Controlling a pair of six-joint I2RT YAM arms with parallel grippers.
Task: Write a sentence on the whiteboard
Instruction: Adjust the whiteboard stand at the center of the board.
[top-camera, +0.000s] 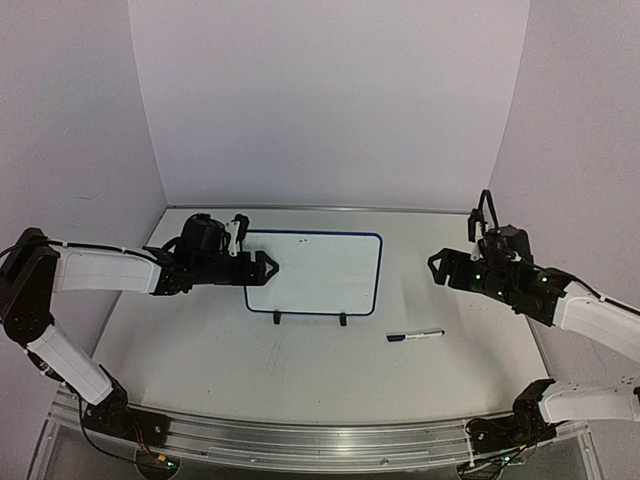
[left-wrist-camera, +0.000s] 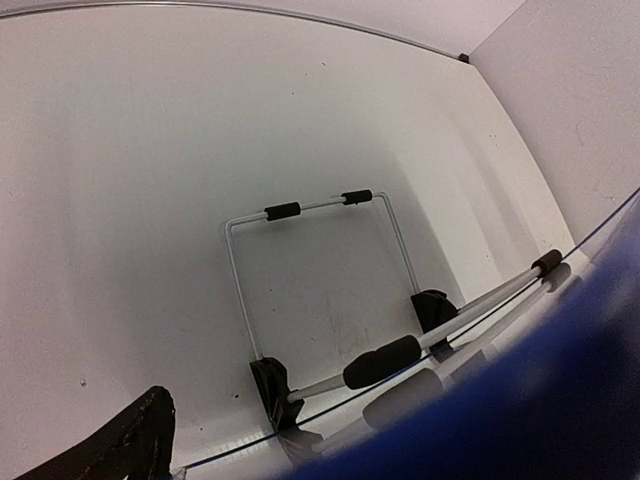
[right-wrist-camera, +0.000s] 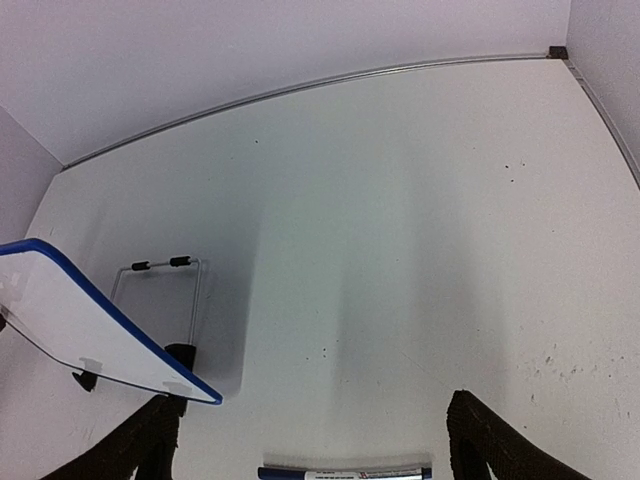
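Nearest the arm bases, low and right of centre in the overhead view, the marker pen (top-camera: 415, 336) lies flat on the table (top-camera: 200, 350), apart from everything else. It looks slim, smooth and light, so it would likely roll or twist unless pinched across the middle of the barrel. Above it in the frame, the whiteboard (top-camera: 320, 268) stands mid-table on two black clip feet (top-camera: 277, 320), leaning back. Its face is blank apart from a couple of tiny specks near the top rim. Level with it at frame left, the left gripper (top-camera: 268, 267) sits at the board's left edge with its jaws spread and that edge between them; whether it touches the rim I cannot tell. At frame right the right gripper (top-camera: 436, 268) hangs well clear, its fingers (right-wrist-camera: 140, 445) wide apart and empty. Behind the board, the left wrist view shows the thin wire stand (left-wrist-camera: 310, 208) that props it. The board looks thin, rigid, light and slick. It would probably slide or tip under pen pressure, so it is best steadied by its blue rim at a side edge, not by the face.
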